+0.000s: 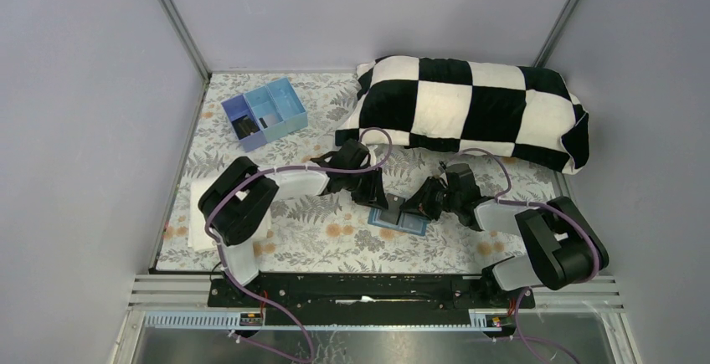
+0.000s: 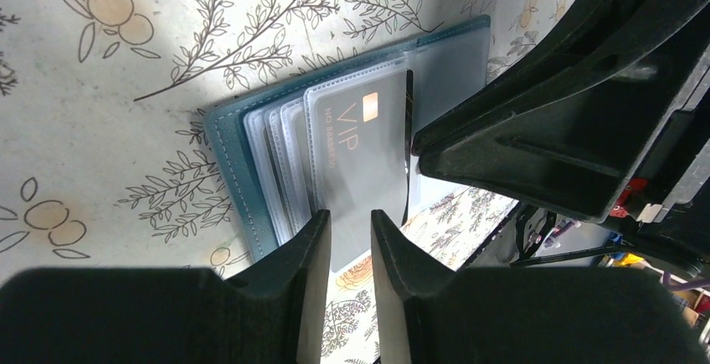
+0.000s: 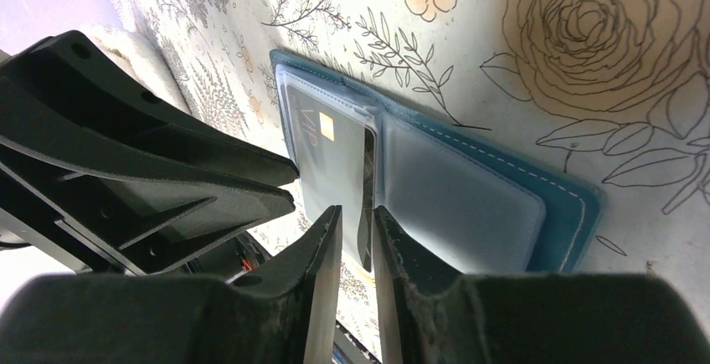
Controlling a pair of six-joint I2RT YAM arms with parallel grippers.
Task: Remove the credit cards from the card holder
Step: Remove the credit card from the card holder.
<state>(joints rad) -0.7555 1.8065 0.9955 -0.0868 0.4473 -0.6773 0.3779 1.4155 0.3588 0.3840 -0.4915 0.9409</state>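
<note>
The light-blue card holder (image 1: 402, 223) lies open on the floral cloth between both grippers. In the left wrist view its cover (image 2: 230, 163) holds several clear sleeves, and a grey VIP card (image 2: 364, 155) lies on top, its lower edge past the holder's edge. My left gripper (image 2: 350, 217) hovers over that card edge, jaws closed to a narrow slit with nothing clamped. My right gripper (image 3: 356, 213) is also closed to a slit, its tips at the holder's (image 3: 569, 205) middle fold beside the VIP card (image 3: 326, 163). A dark sleeve edge shows in the slit. From above, the left gripper (image 1: 378, 201) and right gripper (image 1: 416, 205) meet over the holder.
A blue-and-purple compartment tray (image 1: 264, 113) stands at the back left. A black-and-white checkered pillow (image 1: 469, 109) fills the back right. A white pad (image 1: 194, 213) lies under the left arm. Grey walls enclose the floral cloth (image 1: 335, 243).
</note>
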